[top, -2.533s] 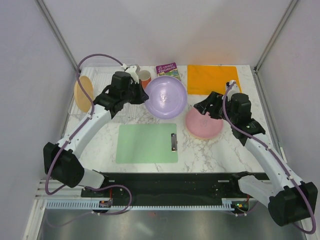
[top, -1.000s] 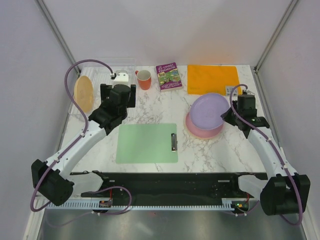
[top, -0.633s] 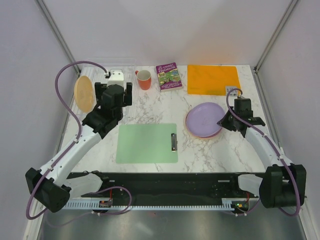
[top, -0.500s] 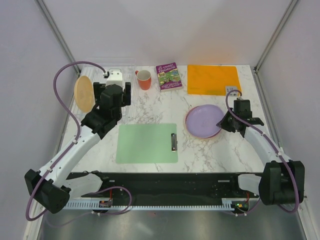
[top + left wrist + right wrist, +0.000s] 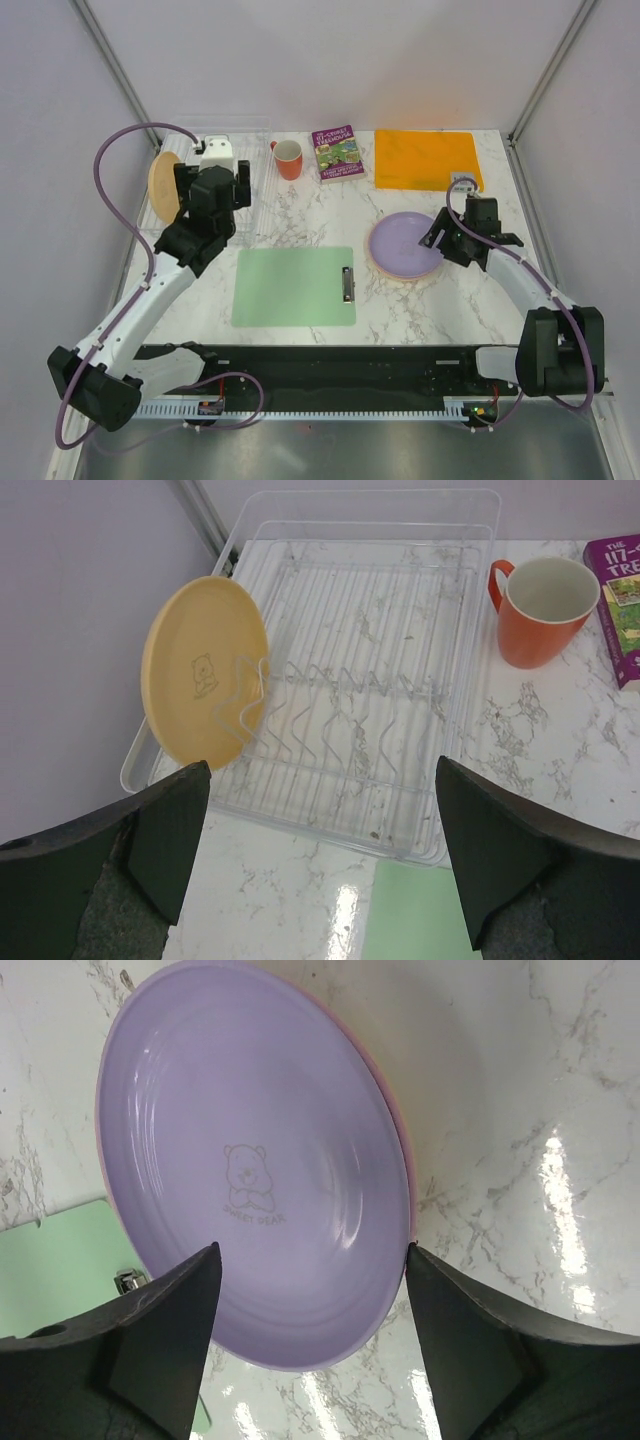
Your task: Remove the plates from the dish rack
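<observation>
A green clipboard (image 5: 294,286) lies flat on the marble table (image 5: 330,215) nearest the arm bases. Just right of it, the lilac plate (image 5: 255,1175) rests face up on the pink plate (image 5: 399,1140), of which only a thin rim shows. The right gripper (image 5: 312,1260) hangs low over the lilac plate's right side, its fingers (image 5: 165,1330) spread wide and holding nothing, one on either side of the plate's near rim.

On the left, the left gripper (image 5: 322,770) hovers with jaws fully apart and empty above the near edge of the dish rack (image 5: 470,670). The clear rack sits at the table's far left corner, and a tan-yellow plate (image 5: 203,683) stands upright in its leftmost slot. The other slots hold nothing.

Beside the rack's right wall stands an orange-red mug (image 5: 543,610), with a purple book (image 5: 620,590) just to its right. An orange mat (image 5: 425,158) lies along the far edge.
</observation>
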Motion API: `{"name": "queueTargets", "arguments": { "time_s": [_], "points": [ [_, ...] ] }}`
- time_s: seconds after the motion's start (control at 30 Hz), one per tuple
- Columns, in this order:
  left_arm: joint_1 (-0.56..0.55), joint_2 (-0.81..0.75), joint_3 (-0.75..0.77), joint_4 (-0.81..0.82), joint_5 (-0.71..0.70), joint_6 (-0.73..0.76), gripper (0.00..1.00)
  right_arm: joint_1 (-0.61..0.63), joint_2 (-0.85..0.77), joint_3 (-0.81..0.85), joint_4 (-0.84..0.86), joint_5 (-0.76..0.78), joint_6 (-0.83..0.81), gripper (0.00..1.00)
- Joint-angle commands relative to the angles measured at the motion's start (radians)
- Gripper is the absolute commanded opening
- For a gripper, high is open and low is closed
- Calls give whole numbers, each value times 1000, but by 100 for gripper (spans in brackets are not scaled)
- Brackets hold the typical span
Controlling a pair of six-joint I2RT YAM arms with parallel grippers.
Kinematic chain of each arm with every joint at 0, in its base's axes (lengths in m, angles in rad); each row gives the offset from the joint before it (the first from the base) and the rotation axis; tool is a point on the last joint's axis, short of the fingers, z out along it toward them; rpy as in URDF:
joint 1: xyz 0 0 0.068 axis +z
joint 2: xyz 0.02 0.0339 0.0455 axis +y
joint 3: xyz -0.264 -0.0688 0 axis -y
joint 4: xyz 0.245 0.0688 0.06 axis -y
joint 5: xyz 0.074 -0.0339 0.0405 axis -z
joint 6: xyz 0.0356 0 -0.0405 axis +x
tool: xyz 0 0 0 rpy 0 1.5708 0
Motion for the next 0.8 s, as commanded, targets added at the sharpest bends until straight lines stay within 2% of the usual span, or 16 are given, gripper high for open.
{"name": "queueTargets", "arguments": {
  "time_s": [0.0, 0.1, 0.23, 0.5, 0.77],
  "points": [
    [54, 9, 14, 47, 12, 60, 100, -4, -20, 106, -48, 92, -72, 82],
    [131, 47, 35, 47, 34, 66, 100, -4, -42, 167, -138, 224, -104, 82],
    [262, 115, 57, 51, 66, 69, 100, -3, -103, 215, -194, 306, -130, 84],
    [425, 276, 100, 146, 69, 137, 96, -4, -140, 215, -191, 291, -140, 86],
    [470, 405, 172, 232, 22, 226, 89, -4, -59, 188, -131, 249, -126, 86]
  ]
}}
